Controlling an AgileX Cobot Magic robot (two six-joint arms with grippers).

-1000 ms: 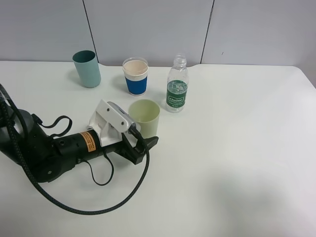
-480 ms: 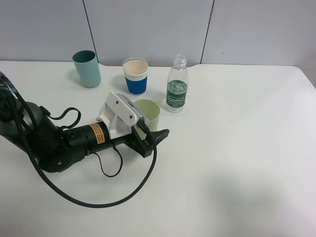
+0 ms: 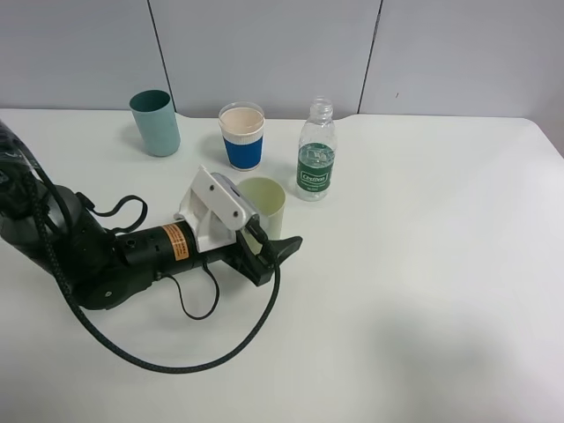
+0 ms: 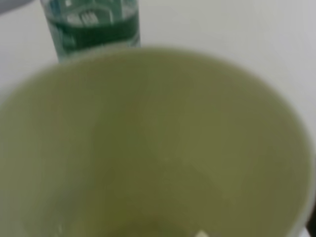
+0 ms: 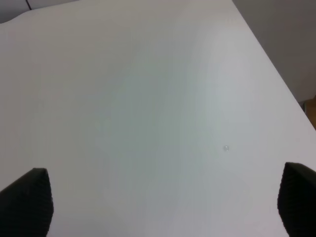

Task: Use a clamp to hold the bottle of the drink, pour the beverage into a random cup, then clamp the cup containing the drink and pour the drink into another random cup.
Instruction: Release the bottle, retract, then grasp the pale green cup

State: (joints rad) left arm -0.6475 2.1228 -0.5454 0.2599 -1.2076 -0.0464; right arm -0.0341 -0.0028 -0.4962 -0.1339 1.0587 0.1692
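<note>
- Bottle (image 3: 316, 163): stands upright on the worktop (image 3: 423, 291), far of centre, with nothing holding it. No cap is visible on its neck. I cannot read its liquid level through the clear wall and green label.
- Pale green cup (image 3: 262, 204): stands upright just near and left of the bottle, apart from it. I judge this to be the cup that was poured into, so it is the one I clamp for the second pour.
- Left gripper (image 3: 269, 231): lies low and level from the left so that the fingers (image 3: 280, 249) pass either side of the cup wall, at mid height. The fingers are spread wide around the cup. I cannot confirm contact; only the near finger shows.
- Left wrist view: the cup mouth (image 4: 158, 143) fills the frame and is blurred, so I cannot tell whether there is any drink in it.
- Blue-banded paper cup (image 3: 242, 137): stands far of the green cup and shows beige at its mouth. I cannot tell whether that is drink or lining.
- Teal cup (image 3: 155, 123): stands far left, well apart from the rest. Its contents are not visible.
- Right gripper (image 5: 160, 200): hangs over bare worktop with its fingers wide apart and holds nothing.
</note>
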